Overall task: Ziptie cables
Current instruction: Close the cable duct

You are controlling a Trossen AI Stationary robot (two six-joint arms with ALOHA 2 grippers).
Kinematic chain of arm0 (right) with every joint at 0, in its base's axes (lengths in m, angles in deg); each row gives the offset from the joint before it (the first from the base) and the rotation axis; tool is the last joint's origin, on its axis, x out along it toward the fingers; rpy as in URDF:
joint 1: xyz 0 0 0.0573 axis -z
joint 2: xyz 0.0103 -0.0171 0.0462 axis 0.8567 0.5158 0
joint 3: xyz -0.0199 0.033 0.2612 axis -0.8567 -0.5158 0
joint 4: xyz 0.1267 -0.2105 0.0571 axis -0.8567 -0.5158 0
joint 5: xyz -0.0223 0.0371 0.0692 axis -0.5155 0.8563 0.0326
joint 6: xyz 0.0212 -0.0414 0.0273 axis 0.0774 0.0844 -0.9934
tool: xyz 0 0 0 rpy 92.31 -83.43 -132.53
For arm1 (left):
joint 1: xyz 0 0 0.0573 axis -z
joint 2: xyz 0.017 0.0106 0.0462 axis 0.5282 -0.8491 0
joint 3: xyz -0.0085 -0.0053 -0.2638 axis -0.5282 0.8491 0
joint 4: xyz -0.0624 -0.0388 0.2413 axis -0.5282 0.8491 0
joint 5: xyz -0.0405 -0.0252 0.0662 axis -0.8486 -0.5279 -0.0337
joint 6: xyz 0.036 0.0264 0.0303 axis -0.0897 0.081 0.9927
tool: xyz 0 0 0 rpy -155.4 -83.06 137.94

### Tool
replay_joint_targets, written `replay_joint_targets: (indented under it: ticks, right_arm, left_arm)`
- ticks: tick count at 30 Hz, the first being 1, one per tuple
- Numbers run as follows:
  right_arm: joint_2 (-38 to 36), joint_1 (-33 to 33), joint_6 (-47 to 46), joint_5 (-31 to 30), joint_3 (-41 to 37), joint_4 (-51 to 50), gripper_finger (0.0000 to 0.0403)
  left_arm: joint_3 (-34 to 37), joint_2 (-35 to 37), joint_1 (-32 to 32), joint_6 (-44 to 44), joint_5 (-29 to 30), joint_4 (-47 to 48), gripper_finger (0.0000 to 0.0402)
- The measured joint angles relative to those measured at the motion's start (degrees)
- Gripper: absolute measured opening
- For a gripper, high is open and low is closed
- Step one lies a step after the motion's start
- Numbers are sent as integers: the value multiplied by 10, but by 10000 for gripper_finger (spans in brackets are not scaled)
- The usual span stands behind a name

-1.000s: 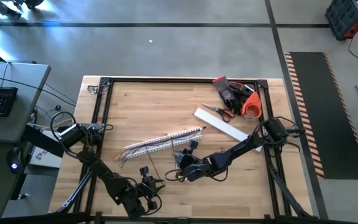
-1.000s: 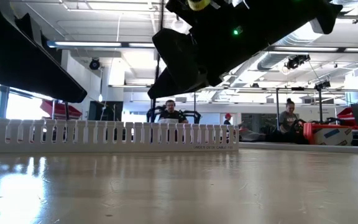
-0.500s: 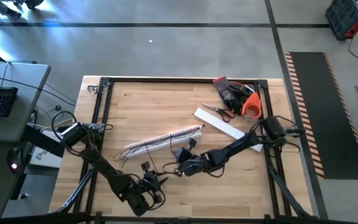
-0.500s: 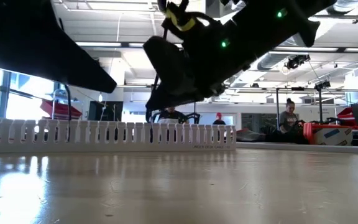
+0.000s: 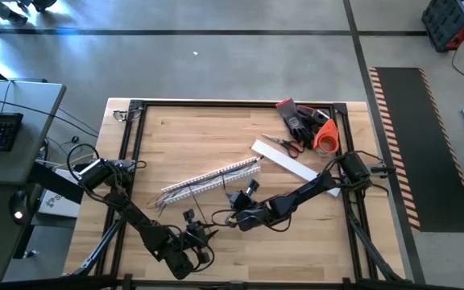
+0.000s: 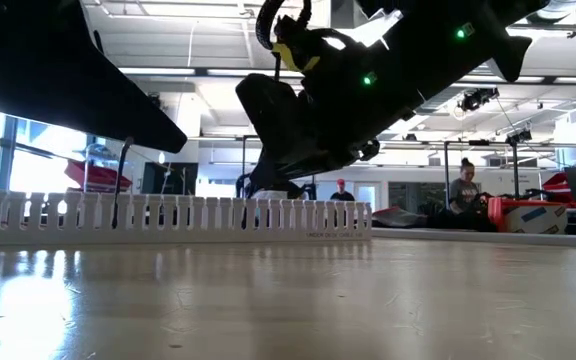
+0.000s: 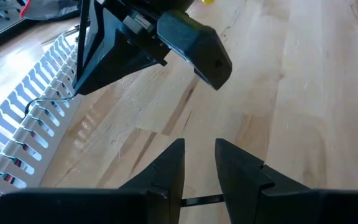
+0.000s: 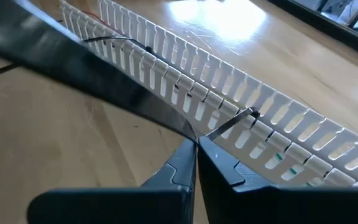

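The right hand (image 5: 234, 199) has crept toward the duct (image 5: 209, 181), pinched shut on a ziptie (image 8: 229, 125) to thread it; the left hand (image 7: 199, 163), slightly open and empty, waits near the counter's (image 5: 208, 137) front edge.

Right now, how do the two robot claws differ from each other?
The right gripper has its fingers pinched shut on a thin dark ziptie beside the white slotted duct. The left gripper has a gap between its fingers and holds nothing, farther from the duct. Both are dark two-finger claws above the wooden table.
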Motion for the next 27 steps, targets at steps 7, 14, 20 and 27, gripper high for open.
replay_joint_targets:
  ticks: [7,14,20,27]
  right_arm:
    - [0,-1,120,36,0,44,0]
    - [0,5,111,53,0,9,0]
    - [0,8,90,58,0,-14,0]
    - [0,11,79,86,0,-29,0]
  left_arm:
    - [0,0,0,0,0,0,71]
    - [0,0,0,0,-1,0,71]
    - [0,0,0,0,-1,0,71]
    - [0,0,0,0,-1,-1,71]
